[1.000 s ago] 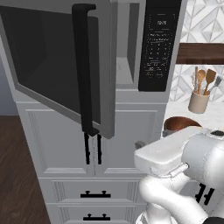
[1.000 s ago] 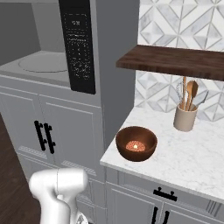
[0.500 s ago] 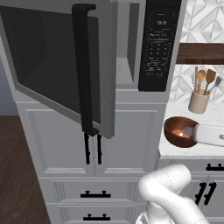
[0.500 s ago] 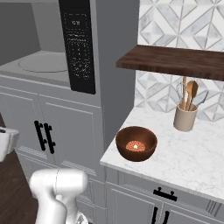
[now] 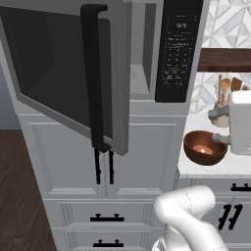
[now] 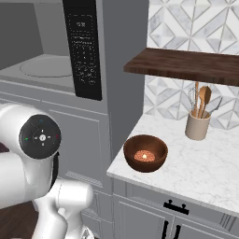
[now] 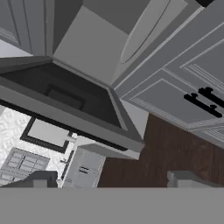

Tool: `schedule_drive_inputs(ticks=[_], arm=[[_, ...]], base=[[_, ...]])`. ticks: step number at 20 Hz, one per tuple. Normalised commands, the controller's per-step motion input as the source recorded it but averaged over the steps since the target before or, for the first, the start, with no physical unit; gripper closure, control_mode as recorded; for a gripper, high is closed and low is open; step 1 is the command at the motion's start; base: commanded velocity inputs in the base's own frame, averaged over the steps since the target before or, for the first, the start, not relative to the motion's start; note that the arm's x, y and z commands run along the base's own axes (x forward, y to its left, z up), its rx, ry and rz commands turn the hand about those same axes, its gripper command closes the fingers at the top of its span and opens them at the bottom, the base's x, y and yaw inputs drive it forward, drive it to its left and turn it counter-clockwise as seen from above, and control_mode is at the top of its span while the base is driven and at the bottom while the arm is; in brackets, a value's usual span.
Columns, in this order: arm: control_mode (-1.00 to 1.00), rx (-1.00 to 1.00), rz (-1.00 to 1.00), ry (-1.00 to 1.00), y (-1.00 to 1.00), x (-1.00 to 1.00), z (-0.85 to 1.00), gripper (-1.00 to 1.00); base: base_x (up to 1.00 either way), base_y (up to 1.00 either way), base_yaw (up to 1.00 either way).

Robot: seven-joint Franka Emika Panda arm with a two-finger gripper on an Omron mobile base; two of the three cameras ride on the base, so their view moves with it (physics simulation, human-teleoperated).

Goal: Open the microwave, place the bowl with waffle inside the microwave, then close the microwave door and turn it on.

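Find the microwave (image 5: 147, 54) with its cavity bared: microwave door (image 5: 59, 73) swung out to the left of it, bar handle (image 5: 98, 73) turned toward the room, presumably so as to leave a free path to the turntable (image 6: 46, 66). Count the opening step as done, by the look of it.

Look to the right of the microwave for the bowl (image 6: 145, 154), upright on the marble counter (image 6: 210, 177), a little below the cavity floor, waffle (image 6: 144, 155) inside, nothing touching it. Judge loading to be the step in hand.

See the gripper (image 7: 111, 180) spread wide and empty, fingertips (image 7: 41, 179) far apart, aimed at the cavity and the cabinet fronts below it (a rolled, odd-angled look in the hand view).

Beyond the bowl, farther right of the microwave, note a beige crock (image 6: 197, 126) of utensils and, above it, a dark wooden shelf (image 6: 186, 65). Mind the microwave's right wall with its keypad panel (image 6: 84, 51) between bowl and cavity: probably a lift up and around it, and watch the shelf overhead.
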Motion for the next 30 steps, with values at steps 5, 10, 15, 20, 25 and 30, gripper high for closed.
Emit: schedule_drive_inputs(ticks=[5,10,15,20,25,30], arm=[[-1.00,0.42,0.00,0.21,0.43,0.29,0.00,-1.00],[-1.00,0.10,0.02,0.18,0.43,0.38,0.08,-1.00],[-1.00,0.00,0.13,0.21,0.16,0.53,0.06,-1.00],[-1.00,0.00,0.20,0.12,0.31,0.63,0.00,-1.00],[-1.00,0.05,0.14,0.00,0.40,0.47,-0.06,-1.00],[-1.00,0.00,0.09,0.00,0.69,0.29,-0.05,-1.00]], base=[[0.00,0.00,0.00],[0.00,0.00,0.00],[0.00,0.00,0.00],[0.00,0.00,0.00],[0.00,0.00,0.00],[0.00,0.00,0.00]])
